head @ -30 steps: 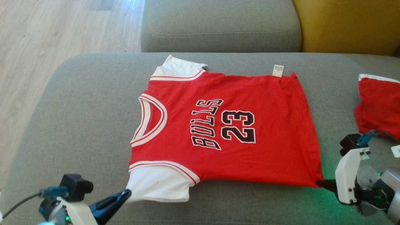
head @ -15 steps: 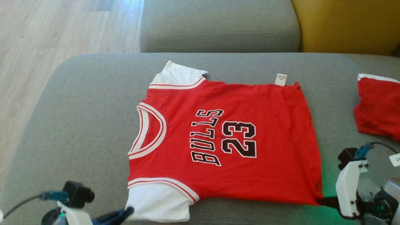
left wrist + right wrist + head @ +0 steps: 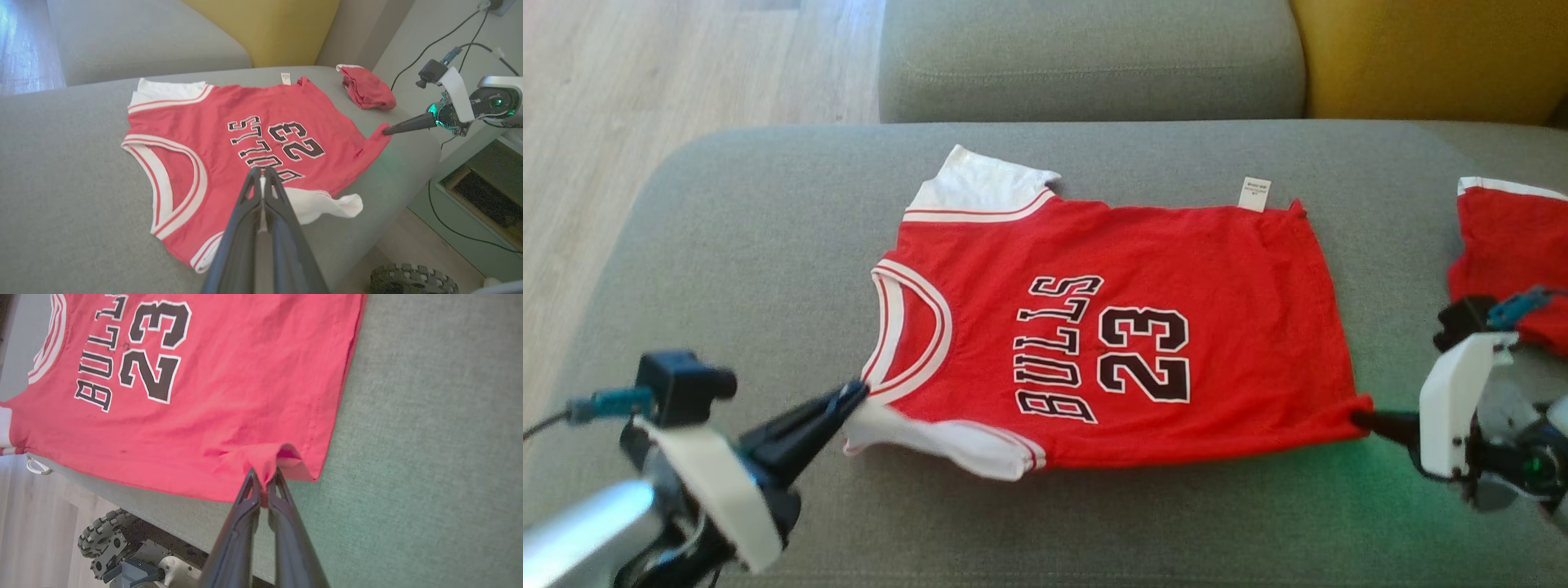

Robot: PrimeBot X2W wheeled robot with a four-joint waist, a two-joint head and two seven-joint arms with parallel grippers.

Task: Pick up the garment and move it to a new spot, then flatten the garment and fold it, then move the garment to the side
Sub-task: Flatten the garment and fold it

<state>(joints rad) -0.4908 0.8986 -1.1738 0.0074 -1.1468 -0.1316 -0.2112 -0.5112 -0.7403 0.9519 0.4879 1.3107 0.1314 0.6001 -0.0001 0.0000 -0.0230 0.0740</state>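
At the front edge of the grey cushion (image 3: pixel 727 245), the left gripper (image 3: pixel 854 396) is clamped on the white sleeve (image 3: pixel 939 445) of the red jersey (image 3: pixel 1111 343), and the right gripper (image 3: pixel 1359 419) on its hem corner (image 3: pixel 1339 407). The jersey lies mid-cushion, its near side lifted. The fold looks to be starting and likely needs both grips carried evenly toward the cushion's back edge.

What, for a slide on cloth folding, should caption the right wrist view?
Right gripper pinches the hem corner of the red jersey spread on the grey cushion.

At bottom centre, the left gripper (image 3: pixel 261 169) pinches the white sleeve of the red jersey (image 3: pixel 229 110), spread across mid-frame on the grey sofa (image 3: pixel 61 163). At the right, the right gripper (image 3: pixel 386 131) clamps the jersey's lifted hem corner.
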